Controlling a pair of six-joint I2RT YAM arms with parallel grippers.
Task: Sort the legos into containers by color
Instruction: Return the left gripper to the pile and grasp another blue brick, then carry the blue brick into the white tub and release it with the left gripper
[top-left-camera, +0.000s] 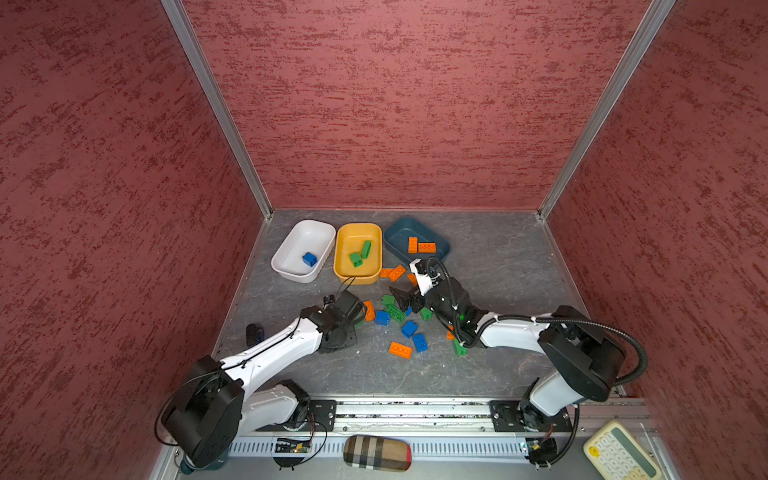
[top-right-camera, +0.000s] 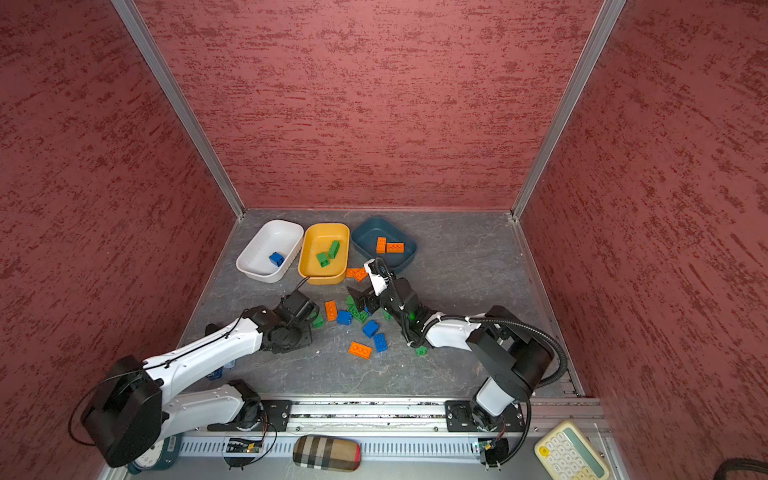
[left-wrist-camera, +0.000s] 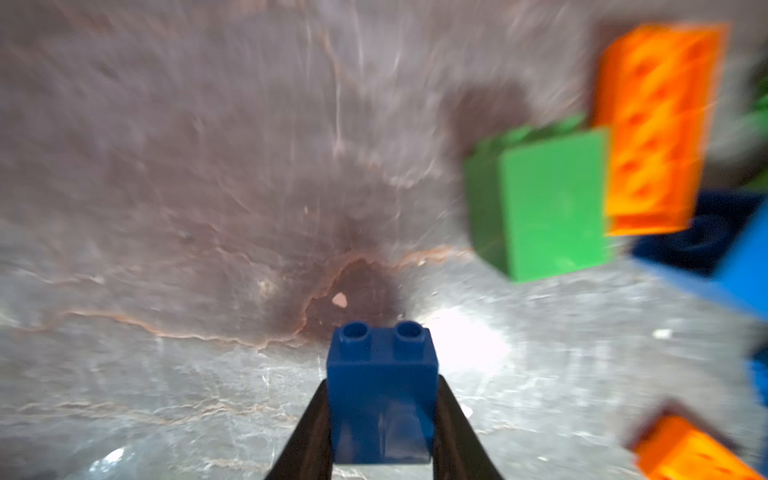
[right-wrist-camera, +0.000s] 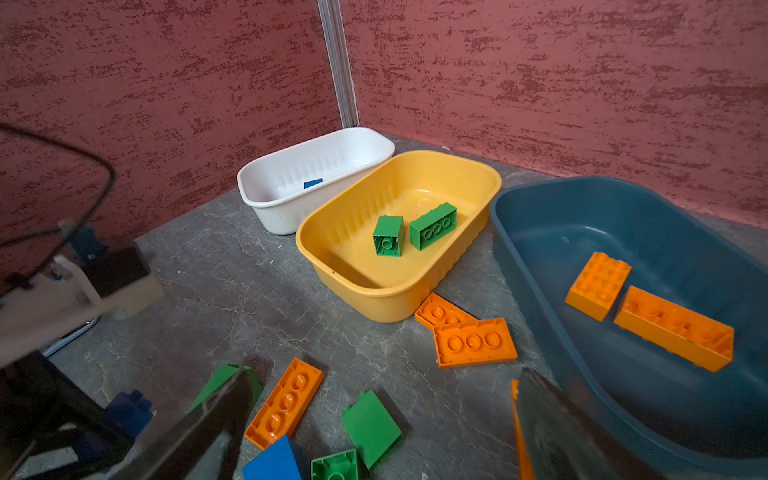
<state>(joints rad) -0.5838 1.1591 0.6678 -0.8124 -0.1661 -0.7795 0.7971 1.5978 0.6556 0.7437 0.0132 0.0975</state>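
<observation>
Snugly closed — left end effector (left-wrist-camera: 383, 382), pinching dark blue lego (left-wrist-camera: 380, 361)

left claw (left-wrist-camera: 382, 384) clamps a blue brick (left-wrist-camera: 381, 419); right claw (top-left-camera: 403, 299) spread wide.

Mottled red walls (top-left-camera: 395, 104), grey marbled floor (top-left-camera: 498, 257).

Beyond the left gripper's (left-wrist-camera: 382, 382) jaws, clamped on a dark blue 2-stud brick (left-wrist-camera: 380, 407), grey marbled tabletop (left-wrist-camera: 187, 187) lies bare; a green plastic brick (left-wrist-camera: 548, 199) and long orange brick (left-wrist-camera: 652, 124) crowd 1 side. Ahead of the right gripper's (right-wrist-camera: 384, 374) spread jaws: a yellow-orange plastic tub (right-wrist-camera: 386, 305).
</observation>
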